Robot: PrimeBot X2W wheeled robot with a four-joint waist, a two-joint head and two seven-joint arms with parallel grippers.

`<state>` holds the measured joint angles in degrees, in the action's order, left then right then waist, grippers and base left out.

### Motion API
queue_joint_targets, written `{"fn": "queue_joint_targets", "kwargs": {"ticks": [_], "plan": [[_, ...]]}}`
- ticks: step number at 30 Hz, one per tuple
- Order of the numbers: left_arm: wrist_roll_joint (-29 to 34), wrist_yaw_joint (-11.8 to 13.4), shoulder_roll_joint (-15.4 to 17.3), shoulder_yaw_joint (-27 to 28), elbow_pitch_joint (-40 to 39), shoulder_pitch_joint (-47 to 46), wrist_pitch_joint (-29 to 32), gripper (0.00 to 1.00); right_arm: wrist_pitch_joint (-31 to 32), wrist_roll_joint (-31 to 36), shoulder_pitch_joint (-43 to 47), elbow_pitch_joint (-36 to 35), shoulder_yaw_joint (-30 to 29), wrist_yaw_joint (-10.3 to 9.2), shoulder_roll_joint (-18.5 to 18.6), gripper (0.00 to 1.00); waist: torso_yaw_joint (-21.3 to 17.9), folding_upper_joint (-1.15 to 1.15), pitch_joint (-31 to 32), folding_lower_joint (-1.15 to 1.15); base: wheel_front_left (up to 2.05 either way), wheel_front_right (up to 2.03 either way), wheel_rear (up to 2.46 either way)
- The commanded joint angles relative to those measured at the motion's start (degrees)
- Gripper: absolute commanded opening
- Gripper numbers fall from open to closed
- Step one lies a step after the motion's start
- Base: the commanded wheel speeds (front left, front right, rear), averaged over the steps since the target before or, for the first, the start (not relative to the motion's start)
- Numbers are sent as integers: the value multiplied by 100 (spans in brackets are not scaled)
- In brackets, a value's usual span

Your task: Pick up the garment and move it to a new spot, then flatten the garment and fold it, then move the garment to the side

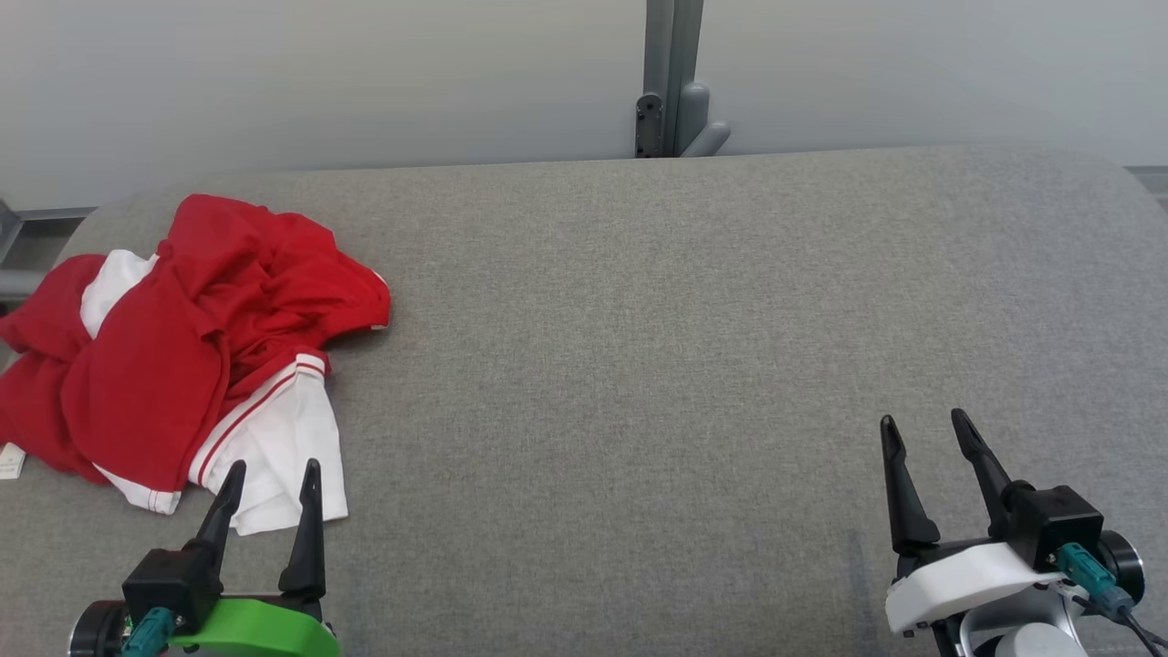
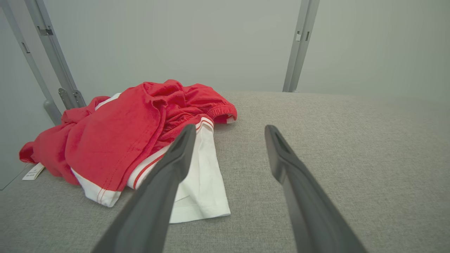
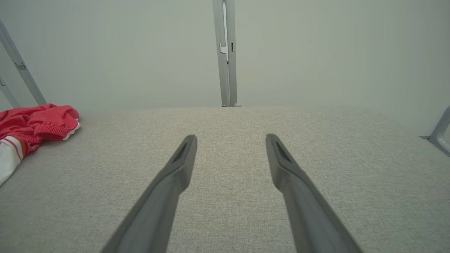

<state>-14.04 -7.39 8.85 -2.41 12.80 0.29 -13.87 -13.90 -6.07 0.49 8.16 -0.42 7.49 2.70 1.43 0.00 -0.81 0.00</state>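
Observation:
The garment (image 1: 192,338) is a crumpled red and white piece with red stripes, lying in a heap at the left end of the grey padded table (image 1: 639,365). My left gripper (image 1: 274,470) stands open just in front of the heap's white corner, with nothing between its fingers. In the left wrist view the garment (image 2: 133,140) lies ahead and to the left of the open left gripper (image 2: 230,130). My right gripper (image 1: 923,424) is open over bare fabric at the lower right. The right wrist view has the garment (image 3: 31,123) at its far left, well away from the open right gripper (image 3: 231,138).
A grey metal post (image 1: 671,78) rises behind the table's far edge before a pale wall. A small white label (image 1: 11,461) lies by the heap near the left edge. The table's middle and right are bare grey fabric.

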Motion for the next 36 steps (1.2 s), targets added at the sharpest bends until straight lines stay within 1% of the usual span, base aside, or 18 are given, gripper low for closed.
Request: {"fn": "queue_joint_targets", "kwargs": {"ticks": [1, 10, 28, 32, 36], "plan": [[111, -16, 12, 23, -29, 25, -47, 100, -50, 129, 60, -11, 8, 0, 30, 100, 4, 0, 1, 0, 0, 0, 0], [443, -17, 56, 30, -37, 79, -149, 100, -146, 473, 85, -22, 12, 0, 31, 100, 16, 0, -9, 0, 0, 0, 0], [393, -17, 55, 38, -13, 22, -138, 100, -133, 324, 84, 9, -64, 0, 30, 100, 50, 0, -53, 0, 0, 0, 0], [378, -15, 56, -40, 3, -105, -137, 100, -133, 260, 150, -25, -121, 0, 27, 100, 288, 0, -44, 0, 0, 0, 0], [392, -9, 68, -53, 10, -119, -138, 100, -133, 240, 198, -40, -95, 0, 28, 100, 756, 0, 3, 0, 0, 0, 0]]}}
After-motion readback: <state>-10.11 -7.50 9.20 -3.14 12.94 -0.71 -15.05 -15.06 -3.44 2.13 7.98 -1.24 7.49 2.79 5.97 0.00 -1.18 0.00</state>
